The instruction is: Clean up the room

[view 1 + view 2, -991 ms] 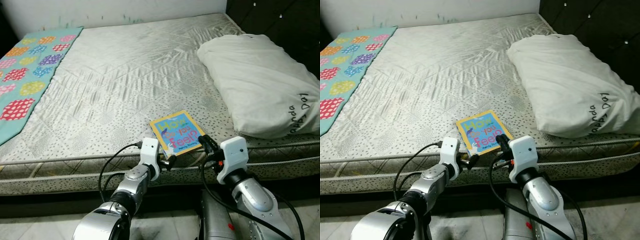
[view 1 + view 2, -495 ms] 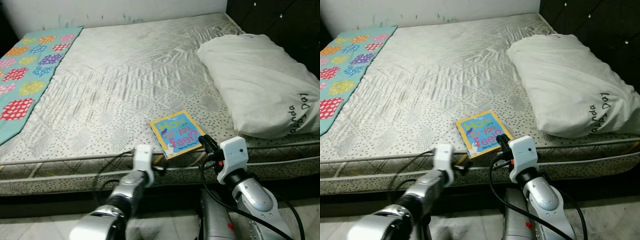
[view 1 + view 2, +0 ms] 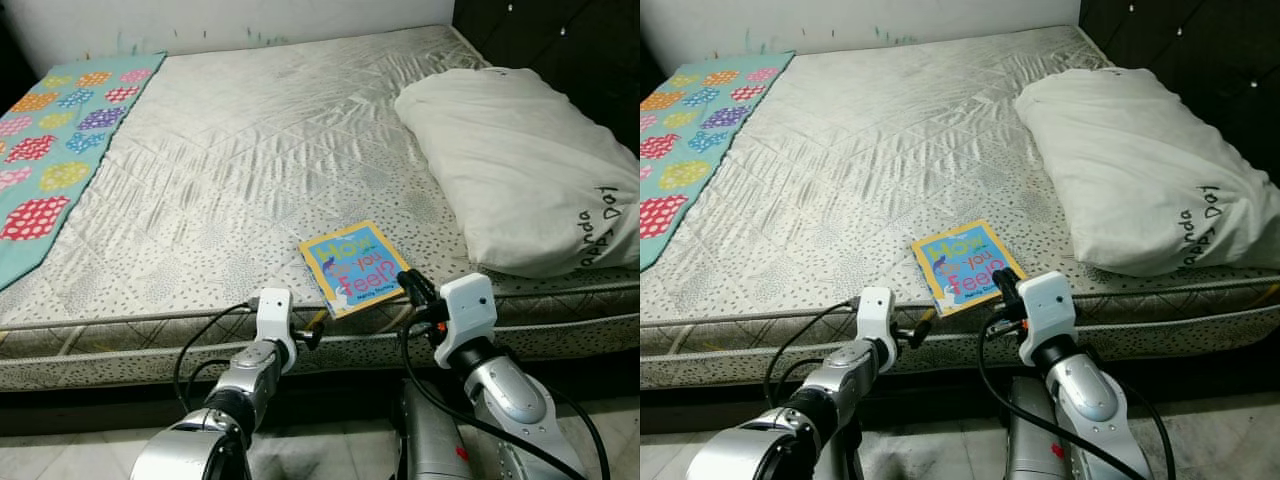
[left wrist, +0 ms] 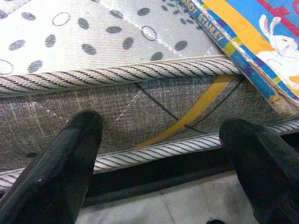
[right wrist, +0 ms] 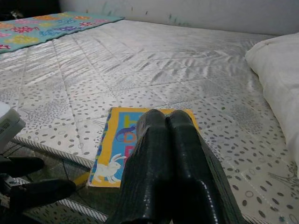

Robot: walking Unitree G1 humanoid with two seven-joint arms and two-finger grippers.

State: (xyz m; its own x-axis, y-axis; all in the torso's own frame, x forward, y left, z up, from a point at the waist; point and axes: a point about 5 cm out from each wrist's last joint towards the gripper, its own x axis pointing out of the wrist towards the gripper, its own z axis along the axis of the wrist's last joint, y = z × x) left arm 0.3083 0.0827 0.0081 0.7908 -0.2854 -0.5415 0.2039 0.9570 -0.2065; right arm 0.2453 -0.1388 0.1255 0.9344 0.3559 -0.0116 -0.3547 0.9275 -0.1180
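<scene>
Left claw (image 3: pixel 312 337) lower than before, fingers wide below the book (image 3: pixel 354 266); right claw (image 5: pixel 166 122) pressed shut at the bed (image 3: pixel 250 170) edge.

A blue book (image 3: pixel 354 266) with a yellow border lies on a grey-white quilted mattress (image 3: pixel 260 170) speckled with dark dots. There's a teal blanket (image 3: pixel 50 150) with bright honeycomb patches, and a white pillow (image 3: pixel 520 170) with dark lettering.

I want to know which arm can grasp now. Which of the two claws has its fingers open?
The left claw: its fingers are spread, below the book corner. The right claw is pressed shut.
</scene>
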